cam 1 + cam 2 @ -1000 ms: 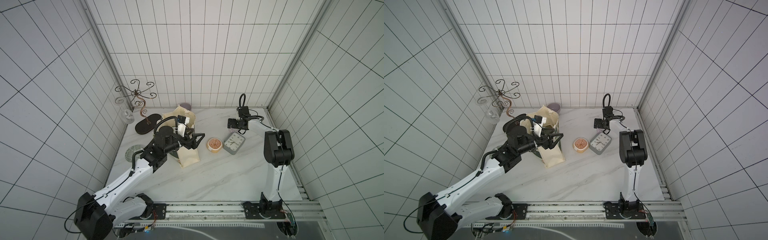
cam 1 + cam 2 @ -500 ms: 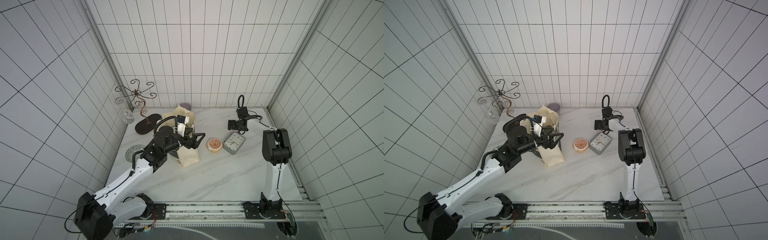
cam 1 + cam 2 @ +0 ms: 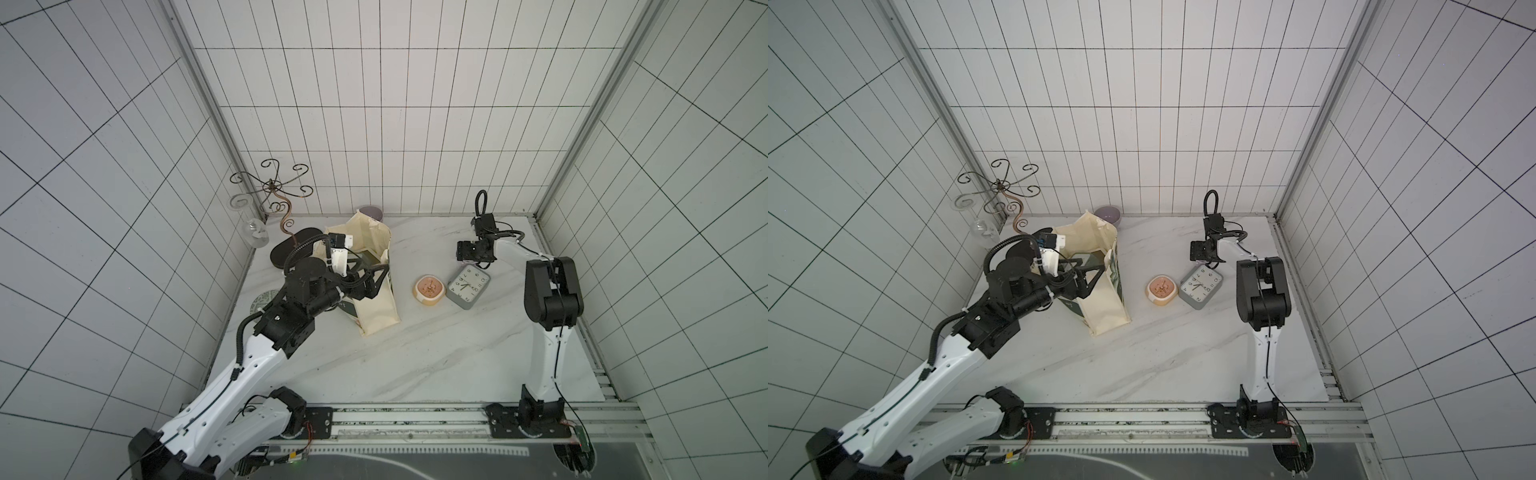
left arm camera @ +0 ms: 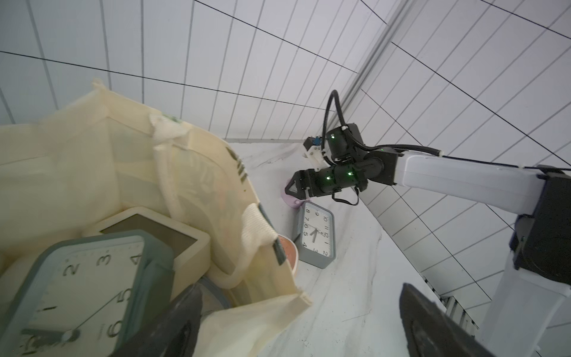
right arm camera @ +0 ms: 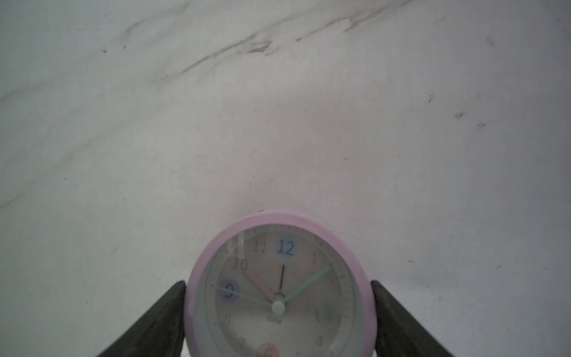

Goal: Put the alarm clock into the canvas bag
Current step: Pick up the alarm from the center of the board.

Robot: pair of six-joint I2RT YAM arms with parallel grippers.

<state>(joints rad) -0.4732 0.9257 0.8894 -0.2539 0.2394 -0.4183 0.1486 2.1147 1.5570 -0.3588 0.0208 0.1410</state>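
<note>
A: How many clocks?
B: Five: two in the one cream canvas bag (image 3: 376, 307), three on the white marble bench (image 3: 415, 361): a grey square clock (image 3: 468, 286), a cream-and-orange clock (image 3: 428, 289) and the pink round alarm clock (image 5: 279, 309).
A: That one?
B: Near the far right corner; pastel numerals, mint and pink hands. The right gripper (image 5: 278, 282) straddles it, grip uncertain. The left gripper (image 4: 299, 286) gapes wide.

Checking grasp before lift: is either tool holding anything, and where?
Left tool open, hovering above the canvas bag, holding nothing. Right tool flanks the pink alarm clock at opposite rim sides; clamped or not cannot be told.
</note>
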